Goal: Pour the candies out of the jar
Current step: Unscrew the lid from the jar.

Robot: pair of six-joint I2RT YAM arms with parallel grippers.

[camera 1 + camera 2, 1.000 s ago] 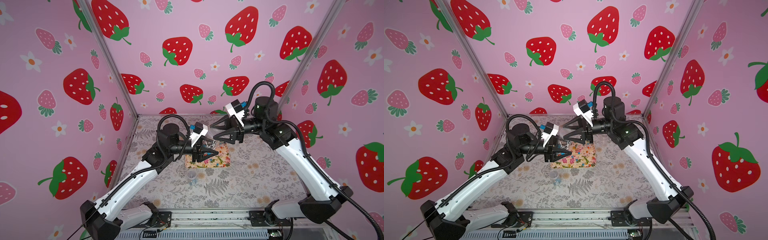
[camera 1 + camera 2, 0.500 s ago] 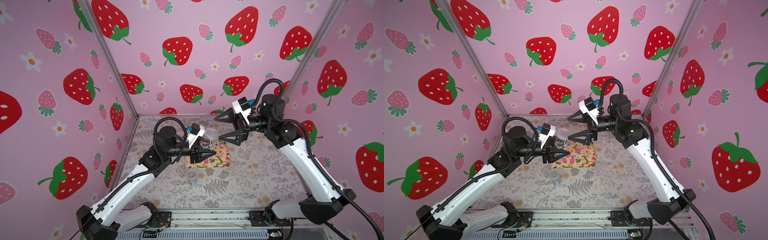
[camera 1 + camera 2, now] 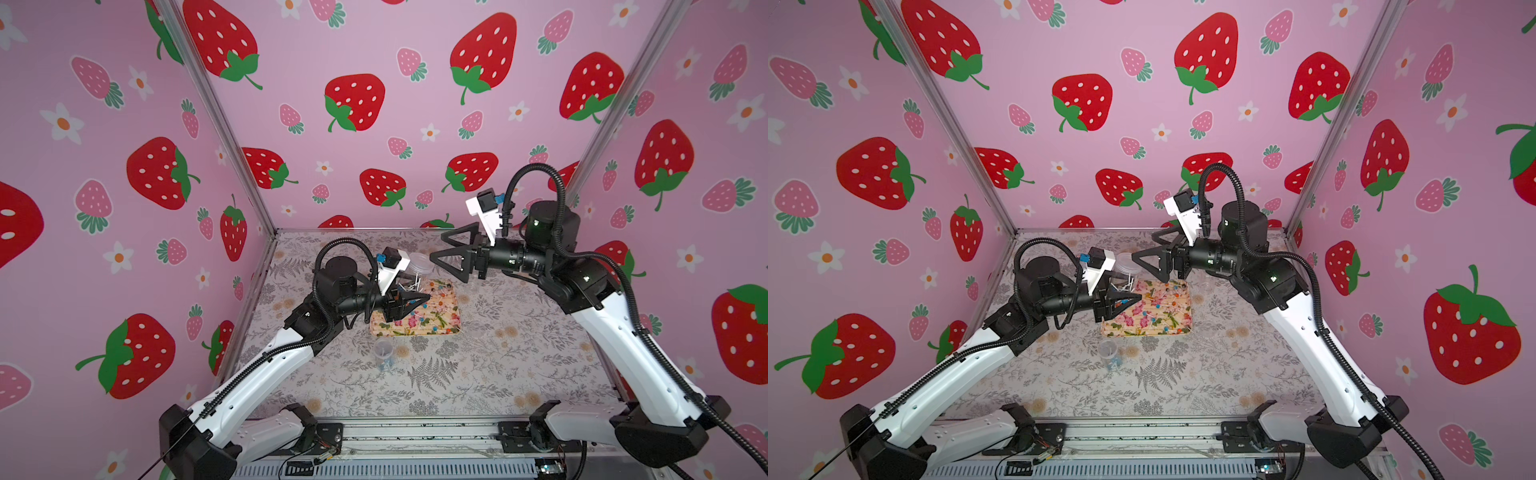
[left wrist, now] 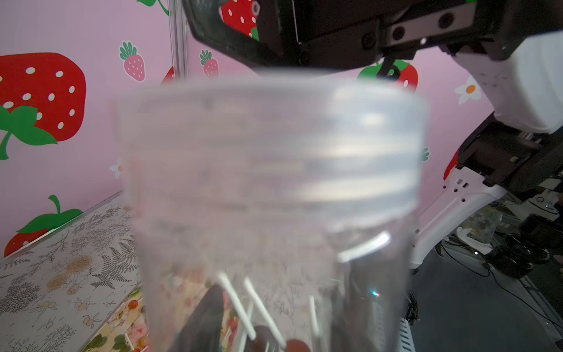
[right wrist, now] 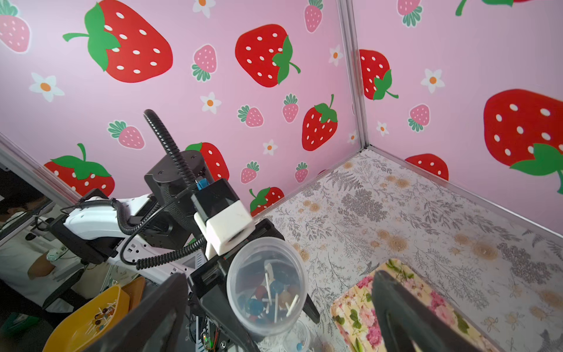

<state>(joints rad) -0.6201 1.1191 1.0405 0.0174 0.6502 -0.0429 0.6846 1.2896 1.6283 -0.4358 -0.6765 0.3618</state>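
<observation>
While a small clear cup [image 3: 383, 353] holding a few blue pieces is seen standing on the bench [image 3: 498, 374] in the lower centre of a top view, the flowered tray [image 3: 405, 327] is found just beyond it, with candies [image 3: 440, 297] already scattered over it. Above the tray's left edge the jar [image 3: 415, 270] is clamped in the left pincer [image 3: 415, 299], whose jaws are closed tight on its body. The jar is held tilted, its mouth turned toward the upper right of the frame. In the right wrist view more candies are seen lying inside it, and a clear lid is still on its mouth. Farther back lies the change: the right pincer [image 3: 436, 244], which a second ago was set half-closed right at the jar's mouth, has been opened wide and drawn off toward the upper right. It is now apart from the jar, with nothing between its jaws. The jar is therefore judged to be carried by the left arm alone but not yet freed for tipping over the tray. The pour is judged unfinished.
</observation>
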